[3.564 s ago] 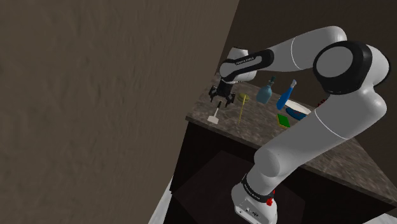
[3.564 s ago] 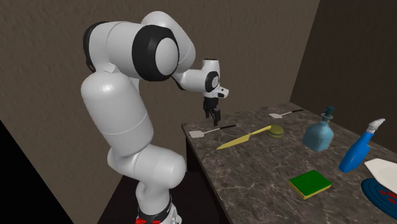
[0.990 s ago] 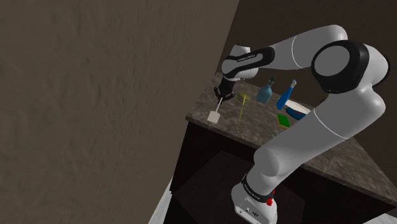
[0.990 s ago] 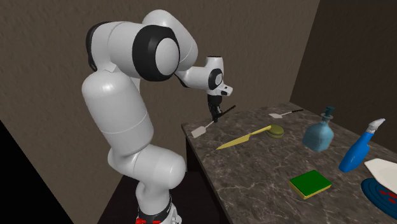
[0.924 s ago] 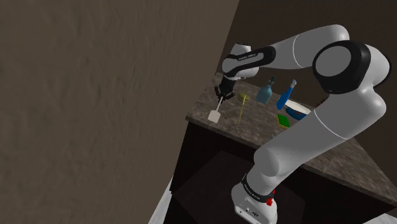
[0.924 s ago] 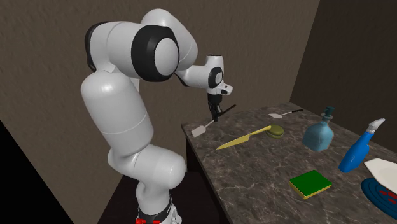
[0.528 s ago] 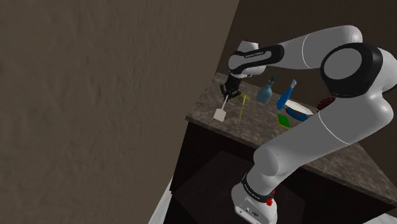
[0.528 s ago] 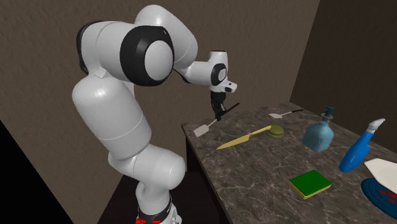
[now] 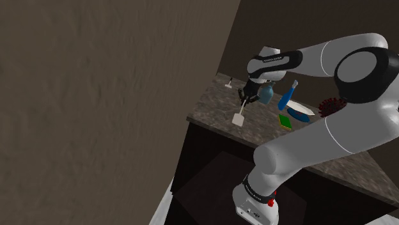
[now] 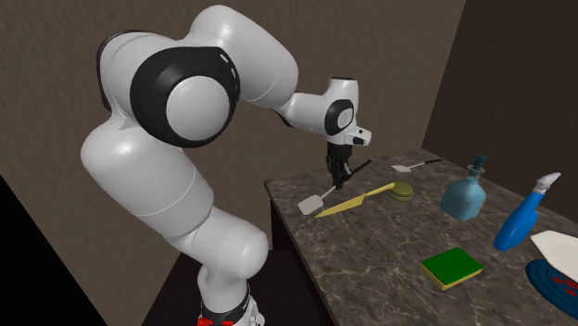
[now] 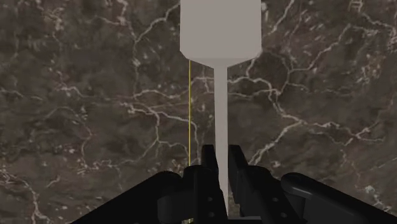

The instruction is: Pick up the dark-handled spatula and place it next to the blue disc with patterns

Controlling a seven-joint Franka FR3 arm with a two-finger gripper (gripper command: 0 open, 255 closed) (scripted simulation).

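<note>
While the gripper (image 10: 335, 172) hangs over the dark marble countertop (image 10: 389, 250), we record its fingers pinched on the shaft of the dark-handled spatula (image 10: 311, 201). The spatula is held in the air, its pale blade tilted downward, near a yellow knife. We note the blue patterned disc (image 10: 554, 278) well apart, at the counter's opposite end.

A home kitchen: a dark marble counter (image 10: 389, 250) sits in a corner of plain brown walls (image 10: 93, 74). Toward four o'clock in the second exterior view it carries a spray bottle (image 10: 523, 222), a blue flask (image 10: 465, 196), a green sponge (image 10: 452, 268) and a patterned blue plate (image 10: 548, 281).
</note>
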